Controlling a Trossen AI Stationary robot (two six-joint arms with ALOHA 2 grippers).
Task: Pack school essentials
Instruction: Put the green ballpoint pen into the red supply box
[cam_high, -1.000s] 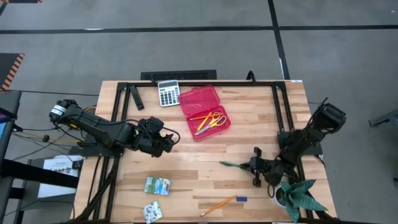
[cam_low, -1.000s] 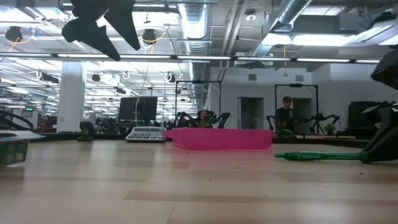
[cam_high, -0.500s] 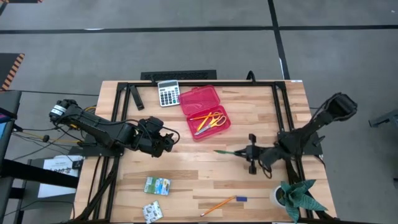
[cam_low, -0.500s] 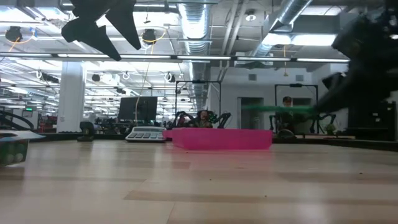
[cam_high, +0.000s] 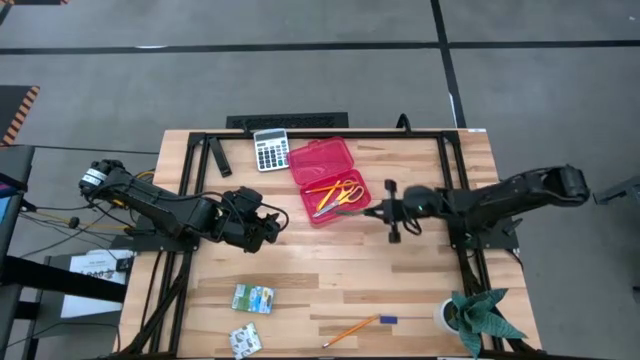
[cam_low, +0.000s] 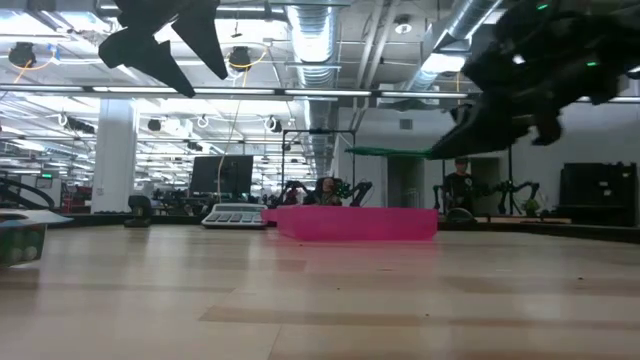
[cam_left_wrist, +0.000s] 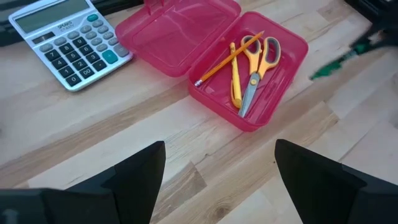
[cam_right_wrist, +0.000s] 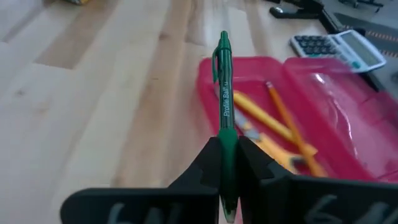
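Note:
My right gripper (cam_high: 392, 210) is shut on a green pen (cam_right_wrist: 223, 93) and hovers just right of the open red case (cam_high: 330, 180). In the low view the pen (cam_low: 390, 152) lies level above the case (cam_low: 355, 222). The case's tray holds yellow-handled scissors (cam_left_wrist: 258, 59), an orange pencil (cam_left_wrist: 227, 59) and a yellow pen (cam_left_wrist: 235, 81). My left gripper (cam_left_wrist: 217, 180) waits open, above the table left of the case (cam_left_wrist: 249, 68). Two green-and-white packets (cam_high: 252, 297) (cam_high: 244, 341) and an orange pencil (cam_high: 350, 330) with a blue piece (cam_high: 387, 320) lie flat near the table's near edge. My right gripper pinches the green pen between its two fingers (cam_right_wrist: 205, 162), on the lower barrel (cam_right_wrist: 227, 134) opposite the clip end. It comes level from the table's right, and the pen runs along the fingers, sticking out ahead. The pen is lifted clear, its clip end (cam_right_wrist: 219, 50) over the case's rim.
A grey calculator (cam_high: 270, 148) lies beside the case's lid at the far edge. A potted plant (cam_high: 480, 315) stands at the near right corner. Bare wood lies between the case and the packets. Black frame rails run along the table's left, right and far sides.
My right gripper has lifted the green pen off the table. It has carried the pen toward the far edge and leftward to the red case, staying shut on it. The pen, which lay on the wood, now hangs level in the air by the case.

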